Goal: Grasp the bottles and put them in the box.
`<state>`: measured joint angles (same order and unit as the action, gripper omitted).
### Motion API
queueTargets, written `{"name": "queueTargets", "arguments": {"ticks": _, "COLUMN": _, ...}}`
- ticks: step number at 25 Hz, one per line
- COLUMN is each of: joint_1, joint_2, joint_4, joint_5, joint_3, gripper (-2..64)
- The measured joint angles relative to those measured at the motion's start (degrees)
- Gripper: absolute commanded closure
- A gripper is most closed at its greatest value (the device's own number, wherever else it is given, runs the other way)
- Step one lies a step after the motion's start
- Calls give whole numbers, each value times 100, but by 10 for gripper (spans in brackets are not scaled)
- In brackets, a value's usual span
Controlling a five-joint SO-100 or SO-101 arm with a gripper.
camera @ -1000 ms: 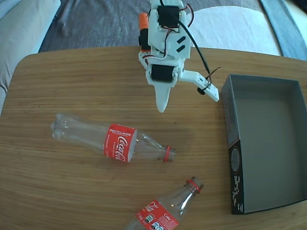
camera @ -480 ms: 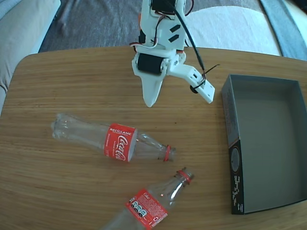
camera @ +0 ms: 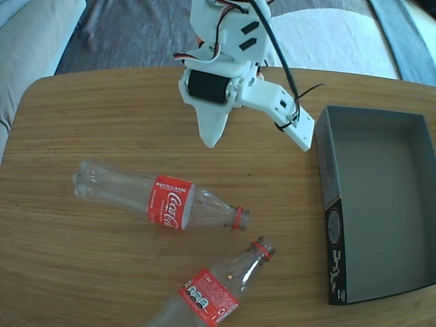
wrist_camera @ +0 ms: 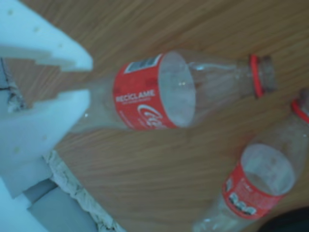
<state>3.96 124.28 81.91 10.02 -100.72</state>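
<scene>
The wooden worktop (camera: 102, 122) carries the box (camera: 381, 204) at the right of the fixed view: a shallow cardboard tray, dark grey inside, black outer wall with white print, holding nothing. Two clear bottles lie on their sides, capless, each with a red label and red neck ring. The upper bottle (camera: 160, 201) lies mid-worktop; the lower bottle (camera: 211, 293) runs off the bottom edge, its neck near the other's. The white gripper (camera: 255, 139) hangs above and beyond the upper bottle, jaws spread wide, holding nothing.

Wooden table (camera: 102, 109): two bottles (camera: 163, 201), box (camera: 381, 204).
</scene>
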Motion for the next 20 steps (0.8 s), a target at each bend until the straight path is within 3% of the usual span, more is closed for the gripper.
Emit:
{"name": "queueTargets", "arguments": {"ticks": 8, "joint_1": 9, "joint_2": -756, "joint_4": 0, "joint_5": -53, "joint_3": 1143, "gripper": 606}}
{"name": "queueTargets", "arguments": {"ticks": 13, "joint_1": 9, "joint_2": -1266, "joint_4": 413, "joint_5": -1424, "joint_3": 1775, "gripper": 603}}
{"name": "queueTargets", "arguments": {"ticks": 15, "joint_1": 9, "joint_2": -1441, "joint_4": 659, "joint_5": -2101, "joint_3": 1907, "gripper": 537}}
{"name": "queueTargets", "arguments": {"ticks": 20, "joint_1": 272, "joint_2": -1477, "joint_4": 1239, "joint_5": -3463, "joint_3": 1925, "gripper": 224}}
